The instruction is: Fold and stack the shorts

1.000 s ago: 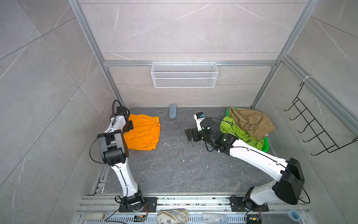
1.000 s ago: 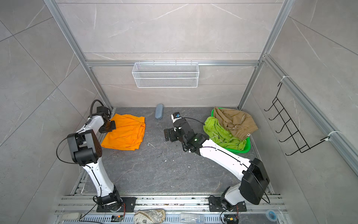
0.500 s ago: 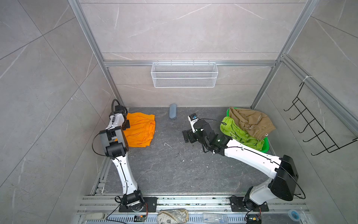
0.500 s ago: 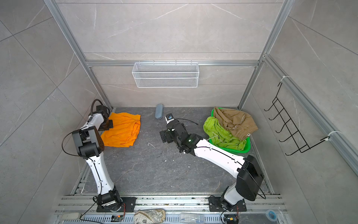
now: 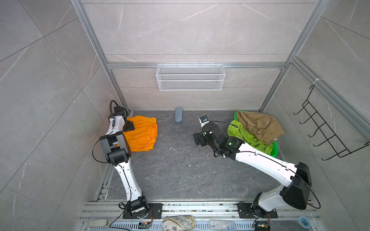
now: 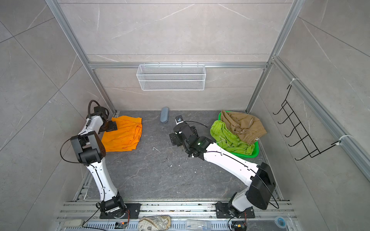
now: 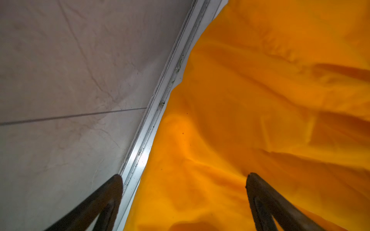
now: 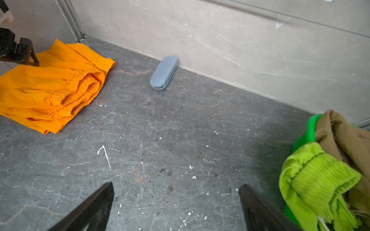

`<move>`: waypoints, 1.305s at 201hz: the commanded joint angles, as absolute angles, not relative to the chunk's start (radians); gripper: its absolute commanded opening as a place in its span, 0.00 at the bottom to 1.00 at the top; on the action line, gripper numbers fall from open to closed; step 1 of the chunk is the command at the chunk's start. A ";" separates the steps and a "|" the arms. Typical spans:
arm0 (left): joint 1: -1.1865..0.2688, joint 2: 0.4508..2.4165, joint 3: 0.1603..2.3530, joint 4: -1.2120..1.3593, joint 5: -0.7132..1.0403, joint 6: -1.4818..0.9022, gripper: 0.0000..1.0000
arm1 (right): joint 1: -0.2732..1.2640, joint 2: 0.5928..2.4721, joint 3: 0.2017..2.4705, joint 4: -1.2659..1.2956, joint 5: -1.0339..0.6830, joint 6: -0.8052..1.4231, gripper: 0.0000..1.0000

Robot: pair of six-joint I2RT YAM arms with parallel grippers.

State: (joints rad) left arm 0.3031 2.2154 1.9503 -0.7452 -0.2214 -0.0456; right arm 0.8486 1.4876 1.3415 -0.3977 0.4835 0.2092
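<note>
Left tool [image 7: 184,177] spread wide above folded orange shorts [image 5: 143,134], right tool [image 8: 176,187] gaping over the grey counter [image 5: 176,166], nothing gripped

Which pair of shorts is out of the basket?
The orange shorts, lying on the floor by the left claw; the tan shorts and lime shorts are heaped in the green basket.

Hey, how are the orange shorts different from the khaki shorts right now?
The orange shorts lie folded flat on the dark floor at the left; the khaki shorts sit crumpled in the green basket at the right. The orange shorts lie alone; the khaki shorts rest on the lime green shorts. The open left gripper hangs over the orange shorts; no gripper is over the khaki shorts. Both are cloth shorts, neither gripped.
</note>
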 commanded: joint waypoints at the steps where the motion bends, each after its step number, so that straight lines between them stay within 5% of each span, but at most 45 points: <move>1: 0.267 2.063 1.946 -0.742 -0.160 -0.083 1.00 | 0.805 1.415 1.362 -0.478 0.537 0.251 0.99; 69: -0.105 1.915 1.886 -0.679 -0.263 0.022 1.00 | 0.530 1.334 1.330 -0.596 0.478 0.389 0.99; 162: -0.727 1.887 1.948 -0.422 -0.396 0.215 1.00 | -0.029 1.581 1.335 -0.650 0.176 0.598 0.99; 262: -0.867 2.027 2.018 -0.423 -0.253 0.280 1.00 | -0.122 1.872 1.440 -0.526 0.086 0.594 0.84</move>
